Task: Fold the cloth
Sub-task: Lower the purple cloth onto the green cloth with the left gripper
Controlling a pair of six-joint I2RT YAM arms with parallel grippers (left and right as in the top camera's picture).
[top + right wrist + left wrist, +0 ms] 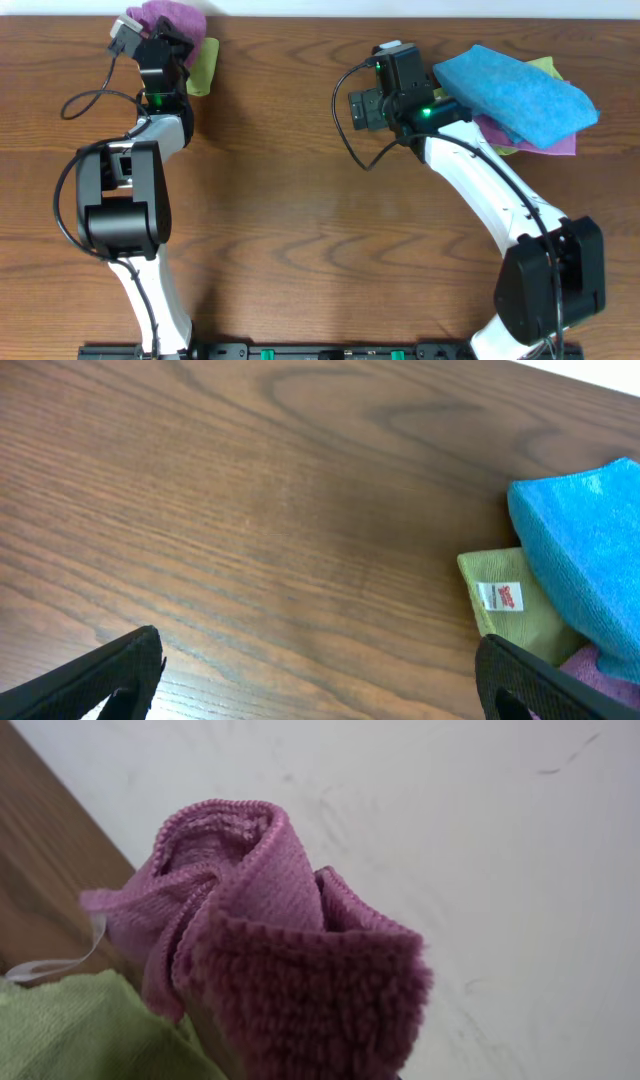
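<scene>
The magenta-purple cloth point(165, 15) is bunched up at the table's far left edge, in the jaws of my left gripper point(160, 42). In the left wrist view the cloth point(270, 930) is a crumpled roll filling the space in front of the jaws, and its white tag point(50, 966) hangs at the left. The left fingers themselves are hidden by the cloth. My right gripper point(358, 108) is open and empty over bare wood at the table's far middle; its two fingers spread wide in the right wrist view point(325, 690).
A light green cloth point(205, 65) lies beside the left gripper and shows in the left wrist view point(70, 1030). At the far right is a pile: a bright blue cloth point(515, 95) on a yellow-green cloth point(505, 600) and a purple one point(548, 146).
</scene>
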